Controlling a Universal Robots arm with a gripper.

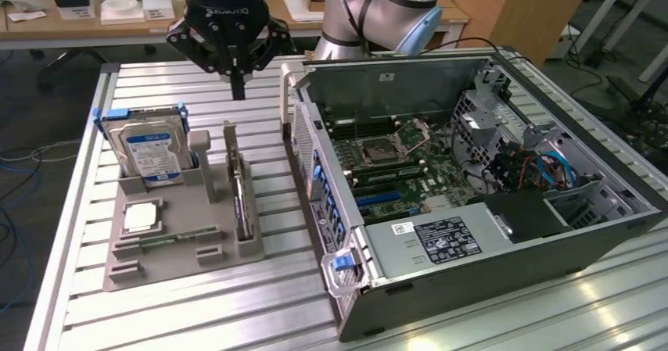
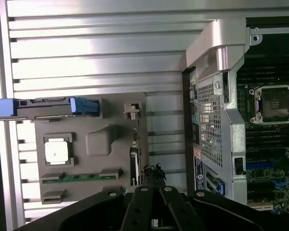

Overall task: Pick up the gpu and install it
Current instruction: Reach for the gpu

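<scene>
The gpu [image 1: 240, 201] is a thin card standing on its edge in a slot of the grey holder [image 1: 172, 271], at the side nearest the computer case. In the wrist view the gpu [image 2: 134, 166] shows edge-on in the holder [image 2: 116, 144]. My gripper [image 1: 238, 93] hangs above the far end of that slot, well above the card and apart from it. Its black fingers are shut together with nothing between them. Seen from the wrist, the gripper [image 2: 154, 172] sits just beside the card's line.
The holder also carries a silver hard drive [image 1: 153, 152] upright in blue brackets, a processor chip [image 1: 141, 218] and a narrow memory stick [image 1: 172, 239]. The open computer case [image 1: 501, 257] lies at the exterior view's right, its motherboard [image 1: 402, 163] exposed with blue slots [image 1: 381, 197].
</scene>
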